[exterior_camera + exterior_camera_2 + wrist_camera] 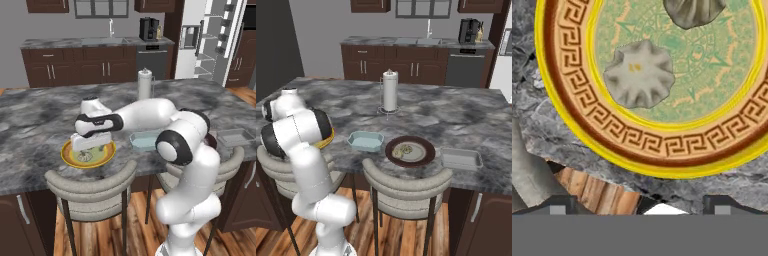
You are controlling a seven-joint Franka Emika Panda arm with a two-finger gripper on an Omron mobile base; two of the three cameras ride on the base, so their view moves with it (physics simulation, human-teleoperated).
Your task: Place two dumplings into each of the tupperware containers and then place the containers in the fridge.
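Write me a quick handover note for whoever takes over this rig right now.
Gripper: open, empty, held over the yellow plate.
Two dumplings lie on that plate; more sit on the dark brown plate.
Teal container and clear container are on the counter, both look empty.
Fridge stands open across the room.
Done: nothing packed yet.
Left: two dumplings into each container, then both containers into the fridge.

The gripper [90, 148] hangs just above the yellow plate [71, 158], which sits at the near edge of the grey marble counter [35, 120]. A pale blue container [141, 141] lies to its right along the same edge, and a clear container [236, 136] rests near the counter's right end. Beyond the counter's far right corner, the fridge [215, 37] stands with its door open.
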